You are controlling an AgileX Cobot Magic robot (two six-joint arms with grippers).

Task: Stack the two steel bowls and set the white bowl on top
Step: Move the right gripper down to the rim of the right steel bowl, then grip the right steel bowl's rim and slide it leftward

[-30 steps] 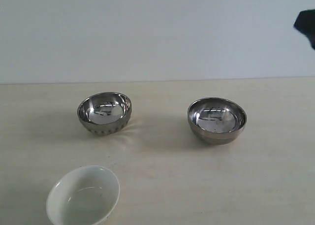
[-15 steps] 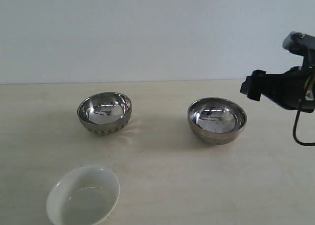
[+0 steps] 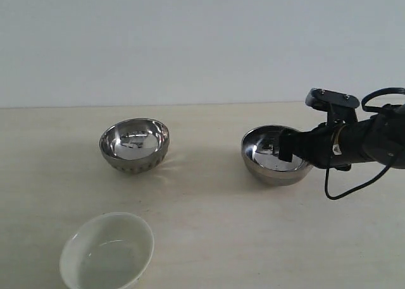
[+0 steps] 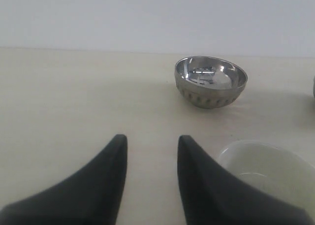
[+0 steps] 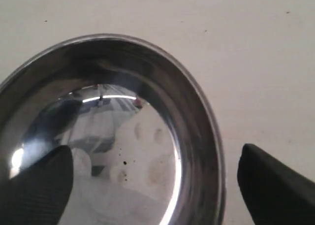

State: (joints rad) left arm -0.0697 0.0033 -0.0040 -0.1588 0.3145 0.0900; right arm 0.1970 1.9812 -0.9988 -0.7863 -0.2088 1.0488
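Showing 2 steel bowls (image 3: 134,143) (image 3: 261,151), 1 wht (image 3: 107,251)

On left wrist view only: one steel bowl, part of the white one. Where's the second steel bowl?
Observer: Exterior view has the second steel bowl right of the first steel bowl, well apart.
Operator: Right hand near it?
Observer: Yes. The right hand straddles its rim: one finger over the inside, one outside.
Operator: Gripping?
Observer: Not yet. Right wrist view shows the jaws wide open, not touching the bowl.
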